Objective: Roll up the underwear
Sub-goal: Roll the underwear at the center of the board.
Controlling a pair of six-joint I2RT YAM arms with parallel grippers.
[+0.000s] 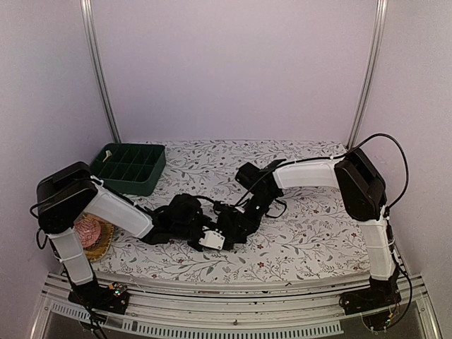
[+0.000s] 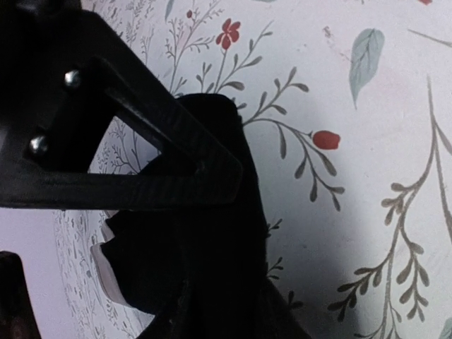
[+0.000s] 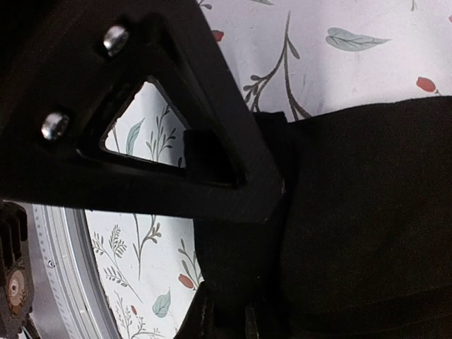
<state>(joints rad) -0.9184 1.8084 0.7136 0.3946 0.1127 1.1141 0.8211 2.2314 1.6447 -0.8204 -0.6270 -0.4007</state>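
The right hand [image 3: 247,261] is clenched on the black underwear [image 3: 367,212]. The left hand [image 2: 212,247] sits on the same cloth, but I cannot tell if it is pinching it. The underwear lies mid-desk [image 1: 304,240], with bare flowery cloth on every side. The green tray [image 1: 127,185] is well apart, by the far left edge.

White-shelled arms [image 1: 113,208], black joints [image 1: 67,201] and cables [image 1: 395,152]; black fingers [image 2: 162,183], apparently carbon-weave, silver screws [image 2: 71,78].
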